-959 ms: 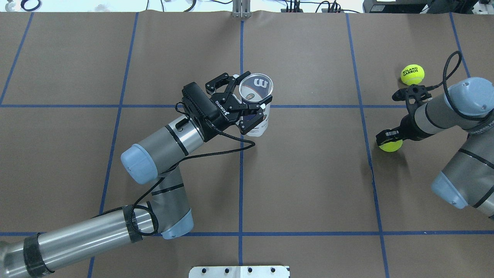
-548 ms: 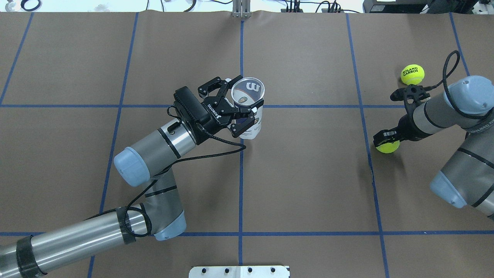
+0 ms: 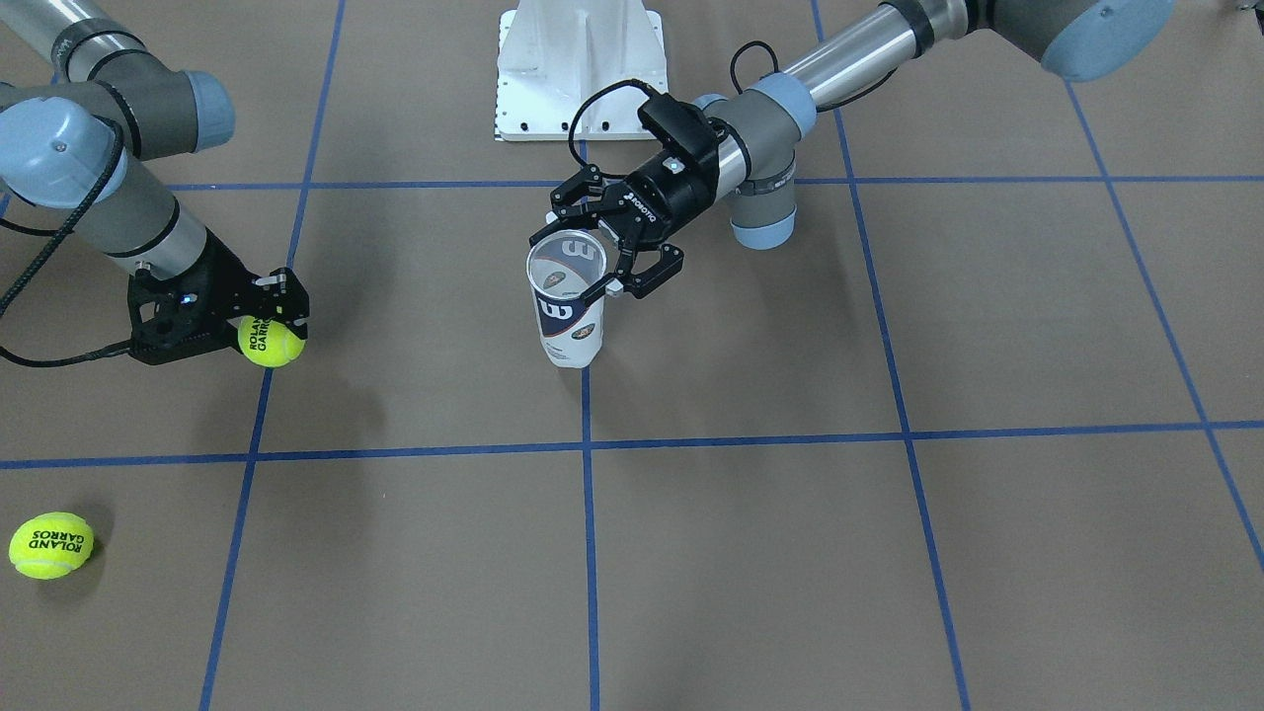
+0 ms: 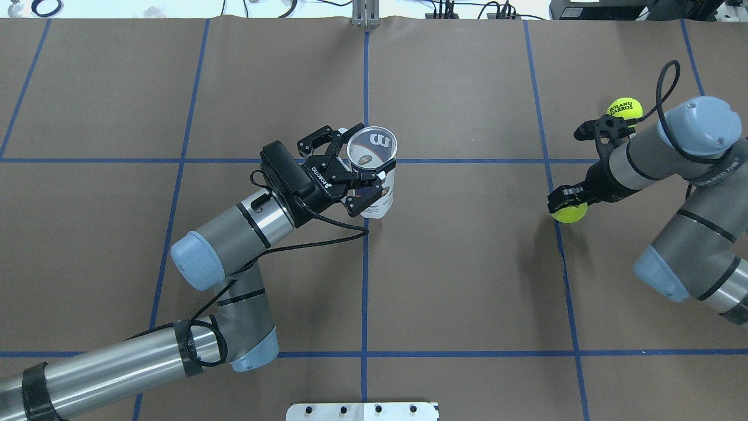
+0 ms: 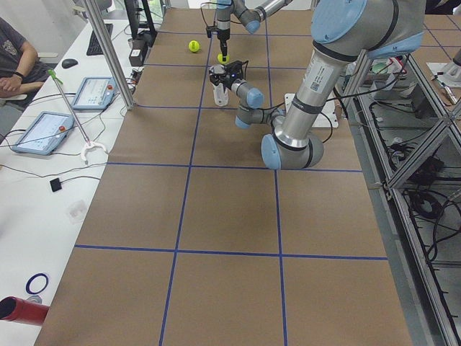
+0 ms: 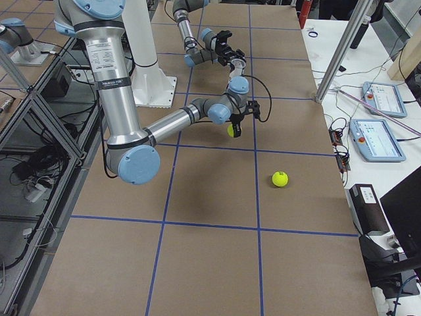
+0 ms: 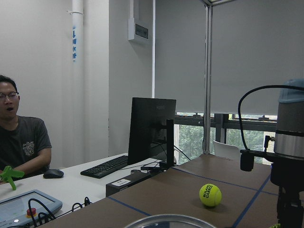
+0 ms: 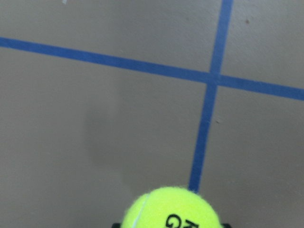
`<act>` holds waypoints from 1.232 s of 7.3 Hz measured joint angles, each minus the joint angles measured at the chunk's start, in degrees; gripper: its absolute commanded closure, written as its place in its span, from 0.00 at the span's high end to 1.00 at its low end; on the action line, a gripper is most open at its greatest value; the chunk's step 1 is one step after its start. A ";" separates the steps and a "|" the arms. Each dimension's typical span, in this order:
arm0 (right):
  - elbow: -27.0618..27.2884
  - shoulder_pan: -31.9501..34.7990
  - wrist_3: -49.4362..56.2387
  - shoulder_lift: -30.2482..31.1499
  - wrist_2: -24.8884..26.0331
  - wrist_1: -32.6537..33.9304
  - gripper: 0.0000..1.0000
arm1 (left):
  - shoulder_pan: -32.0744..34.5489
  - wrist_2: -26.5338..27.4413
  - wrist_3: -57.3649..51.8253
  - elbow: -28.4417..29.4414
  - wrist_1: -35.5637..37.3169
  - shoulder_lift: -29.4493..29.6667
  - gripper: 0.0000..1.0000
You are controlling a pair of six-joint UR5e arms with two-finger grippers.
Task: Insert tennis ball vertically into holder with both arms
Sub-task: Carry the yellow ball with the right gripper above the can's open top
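The holder (image 4: 378, 200) is a clear can with a navy-and-white "W" label. It stands upright, open end up, near the table's middle (image 3: 571, 331). My left gripper (image 4: 369, 153) is shut on the holder near its rim, fingers on either side (image 3: 573, 265). My right gripper (image 4: 567, 204) is shut on a yellow tennis ball (image 4: 571, 214) and holds it just above the table, well to the holder's right (image 3: 269, 344). The ball fills the bottom of the right wrist view (image 8: 171, 209). The holder's rim (image 7: 166, 221) shows at the bottom of the left wrist view.
A second "Roland Garros" tennis ball (image 4: 624, 111) lies loose at the far right, behind my right wrist (image 3: 51, 544). The white robot base plate (image 4: 362, 411) is at the near edge. A side table with tablets (image 6: 378, 138) and an operator (image 5: 14, 61) lie beyond the far edge.
My left arm has carried the upright holder slightly left and nearer. My right gripper has moved left with the ball, and its wrist has swung toward the far side.
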State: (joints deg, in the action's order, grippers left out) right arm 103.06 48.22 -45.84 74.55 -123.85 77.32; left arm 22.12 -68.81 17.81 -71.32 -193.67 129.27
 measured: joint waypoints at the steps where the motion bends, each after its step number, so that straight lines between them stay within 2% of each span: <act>1: 1.73 0.36 -1.71 -3.34 -0.75 4.02 0.00 | -0.15 0.11 0.02 0.37 -0.07 0.03 0.82; 4: 4.37 1.62 -10.81 -10.23 -3.90 7.18 0.00 | -0.72 0.17 0.03 0.97 -0.84 0.07 0.84; 7: 5.64 1.52 -19.50 -15.49 -5.17 7.63 0.00 | -1.20 0.17 0.03 1.78 -1.48 0.16 0.84; 9: 5.59 0.98 -24.14 -20.70 -5.36 10.38 0.00 | -1.27 0.17 0.03 1.86 -1.93 0.11 0.84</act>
State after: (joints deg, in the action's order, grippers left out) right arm 108.65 49.20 -69.99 53.85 -129.21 87.70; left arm 20.85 -68.64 17.84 -69.45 -195.60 129.38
